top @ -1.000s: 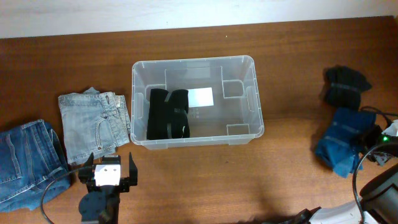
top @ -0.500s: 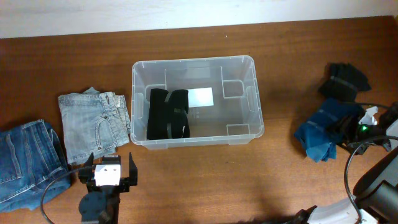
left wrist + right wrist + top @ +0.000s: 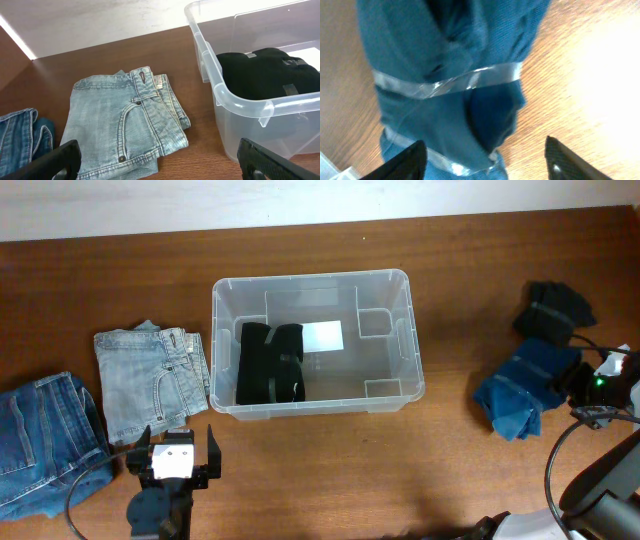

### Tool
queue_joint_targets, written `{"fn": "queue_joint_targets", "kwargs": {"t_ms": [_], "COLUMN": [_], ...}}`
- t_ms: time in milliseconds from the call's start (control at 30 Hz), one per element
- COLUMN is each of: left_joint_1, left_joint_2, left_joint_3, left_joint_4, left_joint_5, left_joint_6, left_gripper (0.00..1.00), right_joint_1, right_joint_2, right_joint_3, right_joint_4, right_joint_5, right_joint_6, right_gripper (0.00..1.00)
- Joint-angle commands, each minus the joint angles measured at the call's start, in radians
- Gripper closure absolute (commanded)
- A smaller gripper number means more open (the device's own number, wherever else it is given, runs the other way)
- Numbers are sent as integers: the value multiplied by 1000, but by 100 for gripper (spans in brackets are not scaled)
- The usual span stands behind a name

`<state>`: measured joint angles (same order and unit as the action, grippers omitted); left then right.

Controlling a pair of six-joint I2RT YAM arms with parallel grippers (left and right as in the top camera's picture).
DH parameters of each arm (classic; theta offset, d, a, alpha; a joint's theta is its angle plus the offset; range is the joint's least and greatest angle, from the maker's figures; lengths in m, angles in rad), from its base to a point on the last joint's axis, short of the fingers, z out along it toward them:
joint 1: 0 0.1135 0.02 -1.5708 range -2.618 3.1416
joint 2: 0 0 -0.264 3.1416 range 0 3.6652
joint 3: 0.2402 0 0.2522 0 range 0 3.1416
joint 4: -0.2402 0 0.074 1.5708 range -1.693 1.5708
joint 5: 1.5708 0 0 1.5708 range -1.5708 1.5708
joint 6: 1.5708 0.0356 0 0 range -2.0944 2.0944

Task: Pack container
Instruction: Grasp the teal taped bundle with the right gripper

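Note:
The clear plastic container stands mid-table with a white label on its base and a folded black garment in its left half. My left gripper is open and empty near the front edge, left of the container. In its wrist view it faces folded light jeans and the container's corner. My right gripper is open at the far right, against a blue taped garment bundle. In the right wrist view the bundle reaches down between the spread fingers.
Folded light jeans lie just left of the container. Darker blue jeans lie at the far left edge. A black taped bundle sits behind the blue one. A cable loops near the right arm.
The blue bundle has shifted left and toward the back along with my right gripper. The left arm, the container and the jeans have not moved.

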<state>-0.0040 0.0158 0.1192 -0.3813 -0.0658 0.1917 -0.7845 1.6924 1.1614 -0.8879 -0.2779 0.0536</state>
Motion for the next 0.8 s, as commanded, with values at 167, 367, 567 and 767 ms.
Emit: {"fn": "queue_joint_targets", "kwargs": {"t_ms": [167,367,567,767], "left_joint_1": [5,5,5,5], "left_joint_2": [-4,-4,-4,-4], "left_joint_3": [-5,-5,-5,-5], "left_joint_4": [2,2,2,2], "left_joint_5": [10,10,10,10], "left_joint_6": [16,16,16,16], "left_gripper": [1,0,1,0], "right_joint_1": [-1,-1,-1,0], "right_joint_2": [68,117,157,181], "right_joint_3": [18,17,14,-5], "right_joint_4": [42,57,58,80], "right_joint_5": [44,19,16,14], "right_joint_6": [8,35,60,60], "right_gripper": [24,24,26,42]}}
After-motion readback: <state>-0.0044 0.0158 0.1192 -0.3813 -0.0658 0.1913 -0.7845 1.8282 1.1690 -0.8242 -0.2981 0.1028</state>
